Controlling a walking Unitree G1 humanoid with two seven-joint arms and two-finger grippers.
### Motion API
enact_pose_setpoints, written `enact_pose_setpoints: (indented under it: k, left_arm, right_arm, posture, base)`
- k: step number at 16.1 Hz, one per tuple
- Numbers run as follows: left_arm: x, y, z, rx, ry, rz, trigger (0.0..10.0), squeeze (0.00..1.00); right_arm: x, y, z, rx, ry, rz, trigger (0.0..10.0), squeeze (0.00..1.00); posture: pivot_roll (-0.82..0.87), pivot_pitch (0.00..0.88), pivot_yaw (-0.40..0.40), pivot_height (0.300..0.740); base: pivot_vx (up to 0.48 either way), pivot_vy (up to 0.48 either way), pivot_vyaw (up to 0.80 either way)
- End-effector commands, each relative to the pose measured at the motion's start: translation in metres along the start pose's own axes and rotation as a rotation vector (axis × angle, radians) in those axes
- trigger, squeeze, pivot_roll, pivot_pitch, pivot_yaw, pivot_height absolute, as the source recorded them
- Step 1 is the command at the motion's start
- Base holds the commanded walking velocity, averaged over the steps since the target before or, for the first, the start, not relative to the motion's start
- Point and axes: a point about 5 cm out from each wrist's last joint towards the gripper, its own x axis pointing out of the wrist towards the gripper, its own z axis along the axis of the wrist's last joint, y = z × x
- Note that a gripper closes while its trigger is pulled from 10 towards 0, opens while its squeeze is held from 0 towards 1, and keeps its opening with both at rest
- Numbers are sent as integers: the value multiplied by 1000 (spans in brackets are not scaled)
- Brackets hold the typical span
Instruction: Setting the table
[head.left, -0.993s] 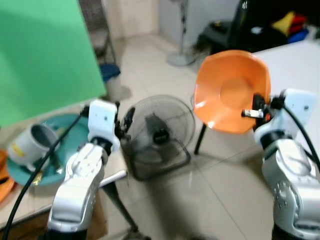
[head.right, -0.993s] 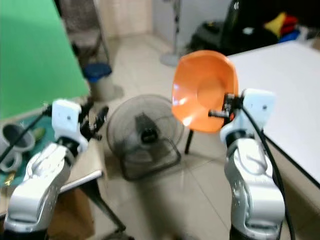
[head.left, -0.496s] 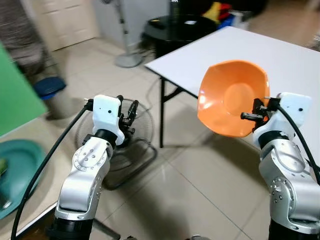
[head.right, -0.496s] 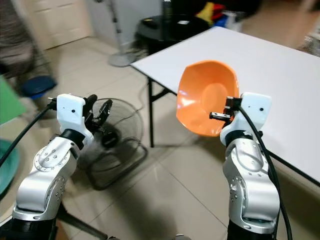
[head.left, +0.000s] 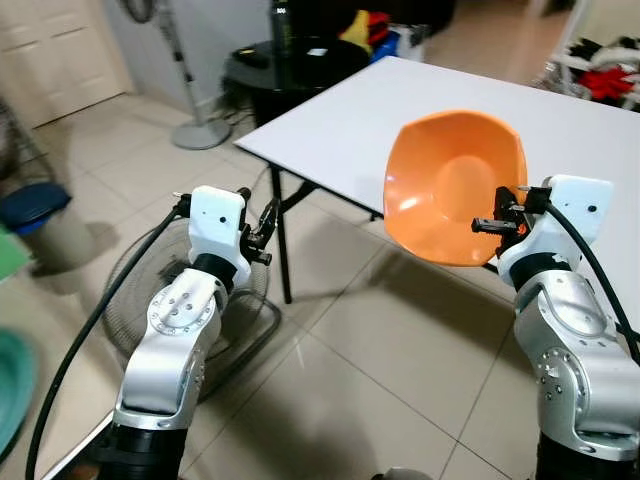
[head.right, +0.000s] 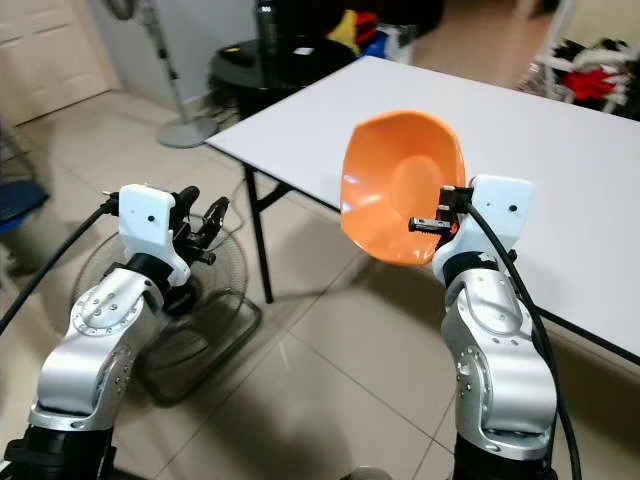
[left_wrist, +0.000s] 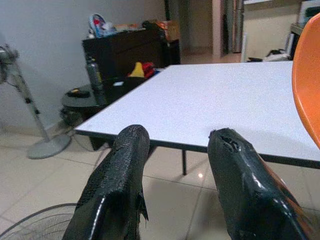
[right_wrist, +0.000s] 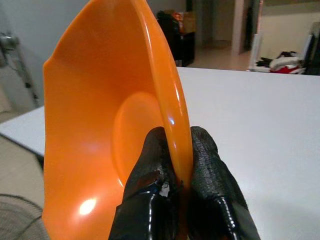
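An orange bowl (head.left: 450, 185) stands on edge in the air, its hollow facing me, held by its rim in my right gripper (head.left: 487, 222). The black fingers (right_wrist: 150, 165) pinch that rim (right_wrist: 175, 125) from both sides. Behind the bowl lies a white table (head.left: 600, 140), its near corner (head.left: 245, 143) at centre left. My left gripper (head.left: 262, 225) is raised at the left over the floor, open, with nothing between its fingers (left_wrist: 125, 165); it points toward the white table (left_wrist: 210, 110).
A floor fan (head.left: 130, 300) lies on the tiled floor beside my left arm. A standing fan (head.left: 185, 80) and a dark round stand (head.left: 290, 60) with coloured items are beyond the table's corner. Tiled floor (head.left: 380, 340) stretches below the bowl.
The camera has swung right: the green board and teal tray have almost left the view and the white table came in close. My right gripper still holds the bowl; the left stays open.
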Motion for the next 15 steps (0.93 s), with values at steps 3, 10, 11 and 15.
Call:
enact_pose_setpoints:
  k: [3, 10, 11, 15]
  left_arm:
    - [-1, 6, 0, 8, -2, 4, 10000, 0]
    - [3, 5, 0, 13, -4, -20, 10000, 0]
    - [3, 5, 0, 13, -4, -22, 10000, 0]
    - [5, 5, -1, 12, -5, -29, 10000, 0]
  right_arm:
    - [5, 7, 7, 14, -36, 37, 10000, 0]
    - [3, 5, 5, 13, -25, 27, 10000, 0]
    - [3, 4, 5, 14, -27, 24, 10000, 0]
    - [3, 3, 6, 12, -31, 21, 10000, 0]
  posture:
    - [21, 0, 45, 727]
    - [5, 0, 64, 727]
    - [3, 0, 65, 727]
    - [-1, 0, 69, 727]
  base:
    - [275, 0, 0]
    - [277, 0, -544]
    - [277, 0, -800]
    - [277, 0, -800]
